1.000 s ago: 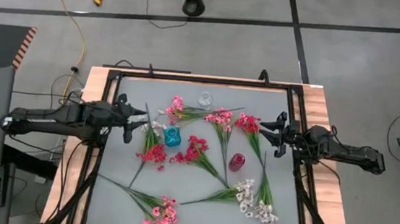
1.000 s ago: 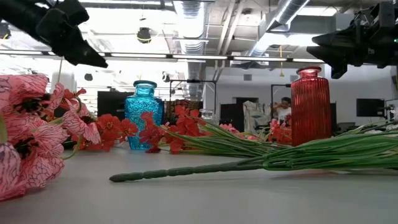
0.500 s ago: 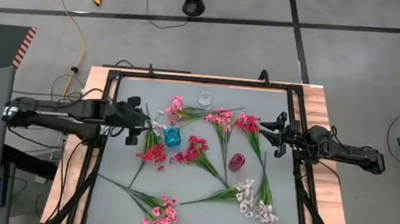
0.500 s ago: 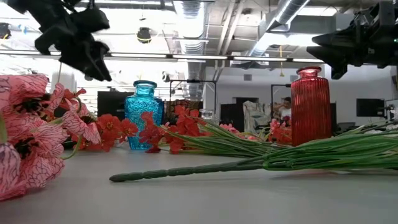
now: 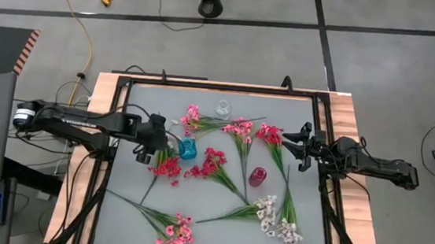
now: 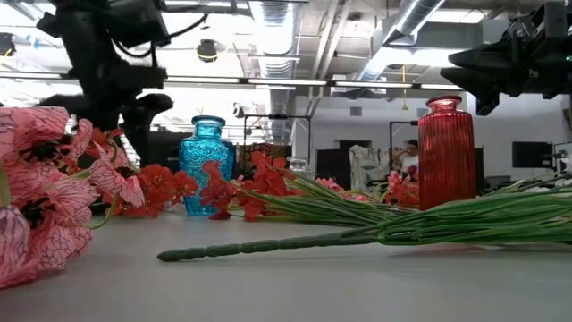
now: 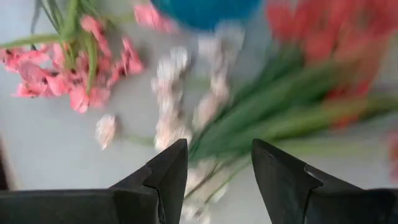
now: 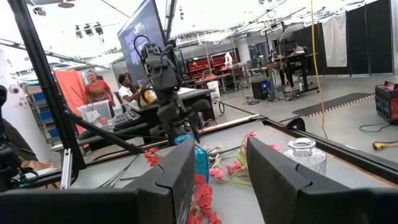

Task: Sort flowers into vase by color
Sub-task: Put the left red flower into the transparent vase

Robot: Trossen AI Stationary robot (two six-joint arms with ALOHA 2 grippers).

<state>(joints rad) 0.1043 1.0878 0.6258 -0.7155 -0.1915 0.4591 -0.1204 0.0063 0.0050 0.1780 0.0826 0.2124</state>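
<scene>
Flower sprigs lie flat on the grey table (image 5: 131, 209): red ones (image 5: 212, 163), pink ones (image 5: 239, 128) and white ones (image 5: 276, 218). Among them stand a blue vase (image 5: 188, 149), a red vase (image 5: 258, 177) and a clear vase (image 5: 223, 108). My left gripper (image 7: 217, 146) is open and slants down over a small white sprig (image 7: 171, 118) and green stems (image 7: 273, 112), left of the blue vase; it touches nothing. My right gripper (image 8: 221, 146) waits open and raised at the table's right edge (image 5: 301, 145).
A black frame (image 5: 220, 87) rims the table, with wooden strips (image 5: 351, 126) outside it. A pink sprig (image 5: 176, 233) lies near the front edge. Bare table shows at the near left and the far right corner. People sit in the room beyond the table (image 8: 96, 87).
My left gripper has reached from the table's left edge toward the blue vase and sunk. It has tipped from nearly level to pointing steeply down, and its wrist has rolled. The flowers and vases have stayed in place.
</scene>
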